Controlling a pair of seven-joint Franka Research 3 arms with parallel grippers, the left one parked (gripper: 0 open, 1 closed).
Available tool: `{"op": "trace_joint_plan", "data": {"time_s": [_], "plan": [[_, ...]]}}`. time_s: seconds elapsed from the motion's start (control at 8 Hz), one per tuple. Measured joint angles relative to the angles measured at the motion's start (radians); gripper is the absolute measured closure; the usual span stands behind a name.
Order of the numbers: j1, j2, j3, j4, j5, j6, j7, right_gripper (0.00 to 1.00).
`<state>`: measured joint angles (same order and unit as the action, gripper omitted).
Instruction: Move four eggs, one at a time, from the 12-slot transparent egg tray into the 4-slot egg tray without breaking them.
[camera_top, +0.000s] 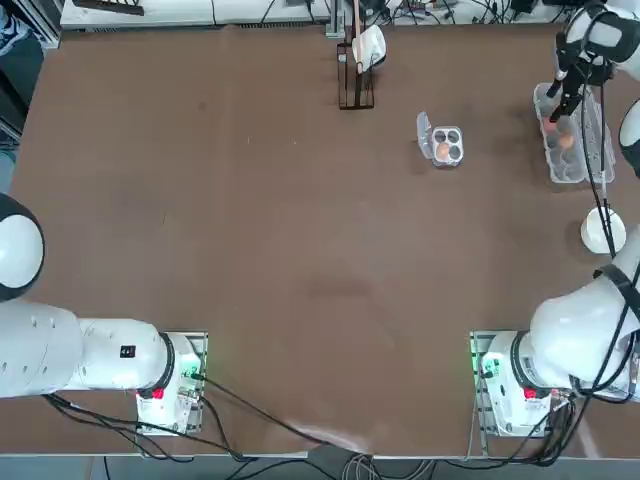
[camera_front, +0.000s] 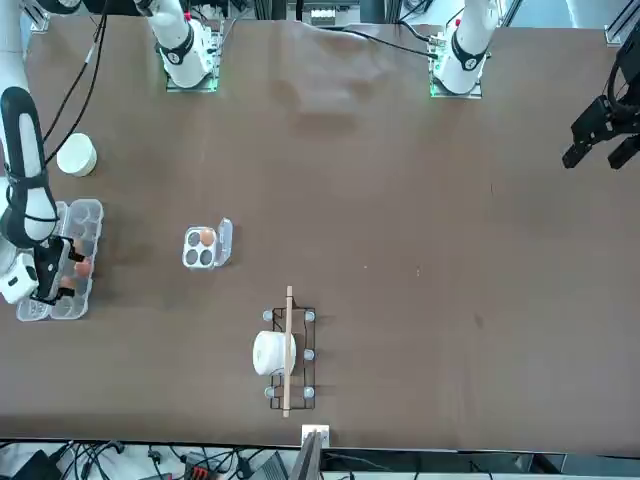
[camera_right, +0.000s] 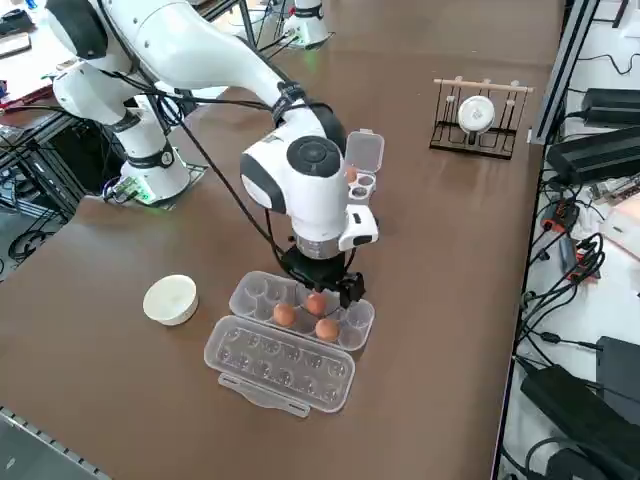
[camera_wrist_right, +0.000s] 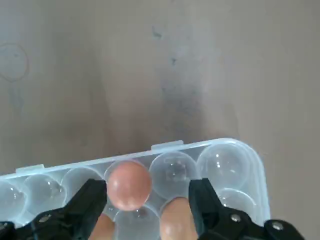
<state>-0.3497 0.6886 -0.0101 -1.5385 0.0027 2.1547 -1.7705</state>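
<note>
Lowest in the side view: long tray (camera_right: 252, 291), lid folded flat toward the bottom edge. Three eggs seated in it, bunched at its right half (camera_right: 285, 315) (camera_right: 316, 303) (camera_right: 327, 329).

Just above them, mid-frame: right claw (camera_right: 325, 288), pointing straight down over the tray. Spread wide in the wrist view, gripping nothing, fingers (camera_wrist_right: 92, 199) standing either side of the cups with one egg (camera_wrist_right: 129, 184) close by one finger and a second lower in that frame. No contact to be made out.

Left of the tray: one white bowl (camera_right: 170, 298) on the table (camera_right: 440, 250).

Further up the frame, partly behind the wrist: small tray (camera_top: 457, 134), flap open, centre-right in the top view. One egg (camera_top: 442, 150) in one cup, three cups bare.

Top right: one rack (camera_right: 478, 118) with a white roll.

Judged step: second transfer, at the pick. One of four placed, three to go.

Next move, as a guess: centre on one egg, lower until the pads bracket its widest part, close softly, lift straight up clear of the neighbours, then carry to a bare cup.
</note>
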Motion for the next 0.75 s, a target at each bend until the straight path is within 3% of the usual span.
{"op": "trace_joint_plan", "data": {"time_s": [0.75], "plan": [[-0.002,0.026,0.005,-0.019,0.000,-0.010,-0.081,0.12]]}}
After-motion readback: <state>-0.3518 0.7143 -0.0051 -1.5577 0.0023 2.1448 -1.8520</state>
